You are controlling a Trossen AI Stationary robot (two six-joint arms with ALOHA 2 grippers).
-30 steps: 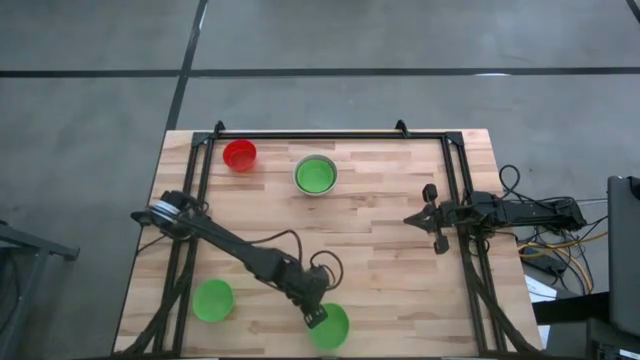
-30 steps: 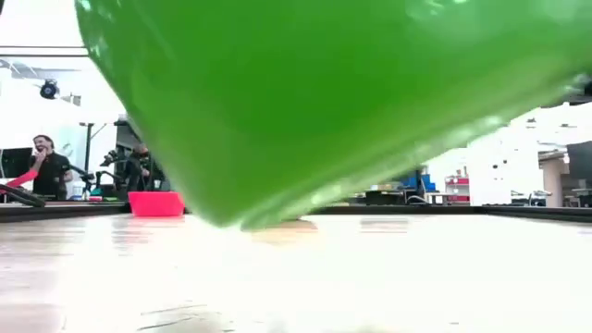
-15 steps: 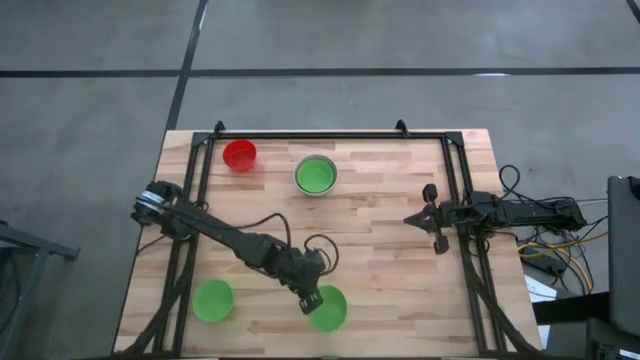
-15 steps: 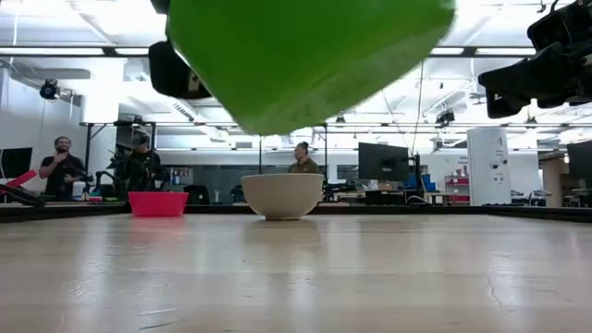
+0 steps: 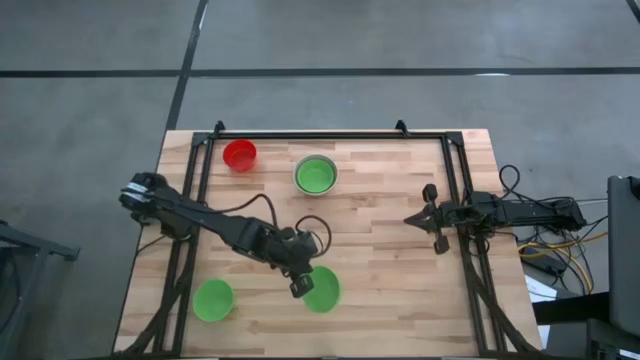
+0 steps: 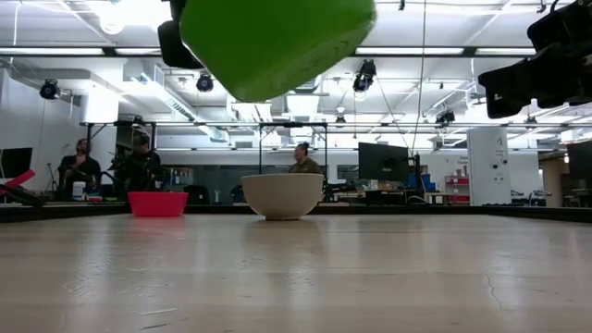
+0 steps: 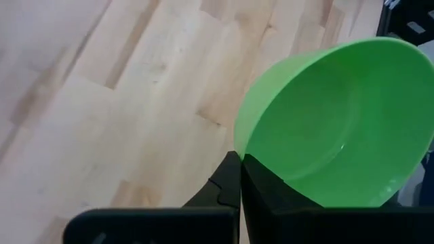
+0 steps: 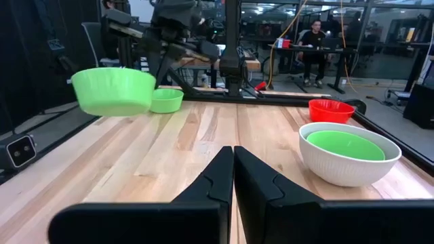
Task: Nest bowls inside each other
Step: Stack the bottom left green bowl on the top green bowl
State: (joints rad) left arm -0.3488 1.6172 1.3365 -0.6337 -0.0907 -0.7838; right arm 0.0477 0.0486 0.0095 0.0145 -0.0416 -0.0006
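My left gripper (image 5: pixel 303 287) is shut on a bright green bowl (image 5: pixel 323 289), which hangs in the air over the table's near middle and shows high up in the low view (image 6: pixel 277 42). A second green bowl (image 5: pixel 213 300) stands on its base at the near left. A red bowl (image 5: pixel 239 155) stands at the far left. A third green bowl (image 5: pixel 316 175) sits nested in the white-grey bowl (image 8: pixel 349 169) at the far middle. My right gripper (image 8: pixel 234 176) waits shut at the table's right side (image 5: pixel 410 220). My left gripper holds the green bowl by its rim (image 7: pixel 239 146), on the side toward the table's left edge. One finger (image 7: pixel 285 200) is inside the bowl and the other outside. The fingers slant down from the table's left. The bowl hangs tilted, clear of the table.
A black frame (image 5: pixel 330 134) runs along the table's far edge and down both sides. Bare wood lies between the held bowl and the white-grey bowl. Cables (image 5: pixel 545 245) trail off the right edge. People sit at desks beyond the far edge (image 6: pixel 139 166).
My left gripper has risen and drawn away from the near edge toward the table's middle, still shut on the green bowl. The bowl, which was low over the table by the near edge, now hangs higher and tilted, well clear of the wood.
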